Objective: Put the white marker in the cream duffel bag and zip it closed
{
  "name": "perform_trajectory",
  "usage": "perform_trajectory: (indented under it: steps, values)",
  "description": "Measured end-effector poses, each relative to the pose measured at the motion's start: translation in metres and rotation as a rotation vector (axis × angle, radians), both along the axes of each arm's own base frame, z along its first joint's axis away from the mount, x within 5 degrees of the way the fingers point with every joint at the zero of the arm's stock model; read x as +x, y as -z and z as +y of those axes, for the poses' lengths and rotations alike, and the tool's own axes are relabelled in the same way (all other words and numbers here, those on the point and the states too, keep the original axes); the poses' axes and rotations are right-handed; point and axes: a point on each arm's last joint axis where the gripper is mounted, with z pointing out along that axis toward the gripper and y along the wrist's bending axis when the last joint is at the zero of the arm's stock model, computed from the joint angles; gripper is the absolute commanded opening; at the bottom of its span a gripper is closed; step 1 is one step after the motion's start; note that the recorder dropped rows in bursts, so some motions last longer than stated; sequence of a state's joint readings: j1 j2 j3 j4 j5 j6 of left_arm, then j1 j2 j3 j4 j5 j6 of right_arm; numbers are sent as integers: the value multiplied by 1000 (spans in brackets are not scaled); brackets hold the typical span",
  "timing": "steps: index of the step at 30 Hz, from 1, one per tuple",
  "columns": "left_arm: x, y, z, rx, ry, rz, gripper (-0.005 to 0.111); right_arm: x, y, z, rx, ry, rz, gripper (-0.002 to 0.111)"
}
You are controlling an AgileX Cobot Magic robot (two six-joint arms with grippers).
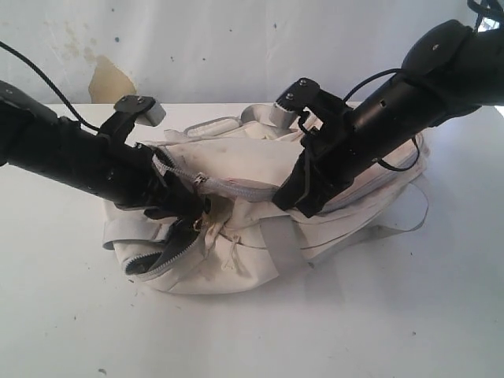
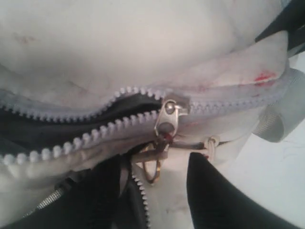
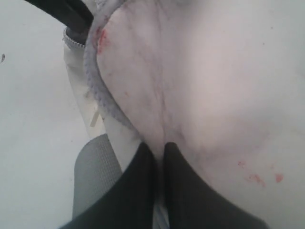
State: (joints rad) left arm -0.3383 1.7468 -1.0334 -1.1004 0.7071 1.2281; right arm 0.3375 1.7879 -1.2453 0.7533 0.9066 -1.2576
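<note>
The cream duffel bag (image 1: 244, 157) lies on its side mid-table. Its top zipper (image 2: 95, 131) is open on one side of the metal slider (image 2: 167, 119) and zipped on the other; dark lining shows in the gap. My left gripper (image 2: 153, 164) is open, its black fingers (image 2: 219, 195) either side of the slider's pull and a brass ring (image 2: 153, 171), not clamping them. My right gripper (image 3: 158, 147) is shut on a pinched fold of the bag's stained cream fabric (image 3: 190, 86), near the zipped stretch (image 1: 244, 189). The white marker is not in view.
A grey webbing strap (image 1: 283, 244) wraps the bag's front, also beside my right fingers (image 3: 93, 176). A second zipper (image 1: 157, 264) gapes open at the bag's lower left end. White tabletop (image 1: 378, 315) surrounds the bag; a stained wall (image 1: 110, 79) stands behind.
</note>
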Motion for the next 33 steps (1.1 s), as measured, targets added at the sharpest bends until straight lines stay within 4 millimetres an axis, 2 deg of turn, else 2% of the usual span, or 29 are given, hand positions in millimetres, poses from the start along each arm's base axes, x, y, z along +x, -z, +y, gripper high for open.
perform_trajectory:
  steps: [9, 13, 17, 20, 25, 33]
  values:
    - [0, -1, -6, -71, -35, 19, 47, 0, 0, 0, 0, 0, 0, 0]
    - [5, 18, -12, -131, -79, 120, 47, 0, 0, 0, 0, 1, -1, 0]
    - [-1, 13, -19, -211, 43, 91, 47, 0, 0, 0, 0, 2, -2, 0]
    - [-1, 12, -19, -205, 86, 41, 47, 1, 0, 0, 0, 4, -5, 0]
    - [5, 15, -16, -157, 44, -14, 47, 1, 0, 0, 3, 8, -7, 0]
    - [6, 15, -16, -154, 40, -14, 45, 1, 0, 0, 6, 12, -9, 0]
